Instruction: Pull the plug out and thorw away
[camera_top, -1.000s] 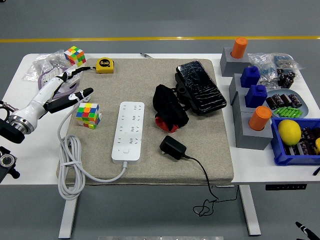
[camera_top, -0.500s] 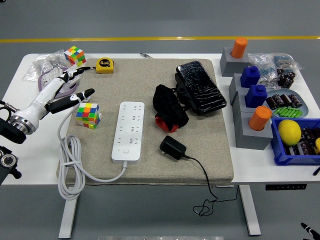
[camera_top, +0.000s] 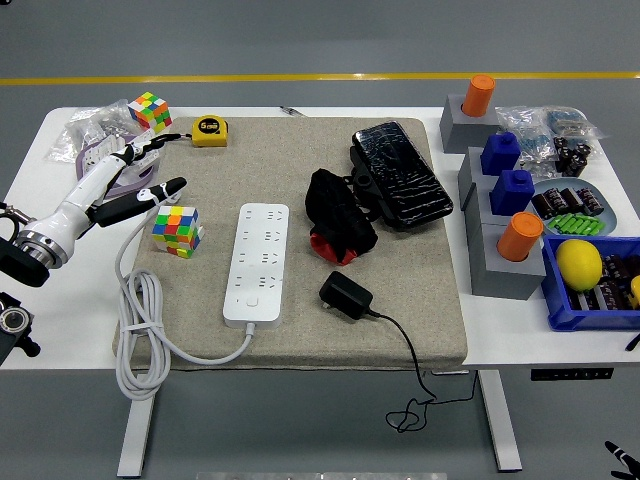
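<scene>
plug (camera_top: 345, 296): black adapter lying loose on the mat just right of the power strip (camera_top: 256, 262), long axis diagonal, cable end toward lower right | strip: long axis near-far | black bundle (camera_top: 338, 215) just behind plug | left hand (camera_top: 128, 180): far left of strip, fingers extended, empty, beside cube (camera_top: 176, 230)

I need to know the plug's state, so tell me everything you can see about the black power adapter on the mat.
The black power adapter is a small, matte, boxy block that looks like plastic. It lies on the beige mat, to the right of the white power strip and apart from it, so it is not plugged in. A thin black cable leaves its right end, crosses the mat's front edge and hangs in a loose tangle below the table. No hand touches it.
</scene>
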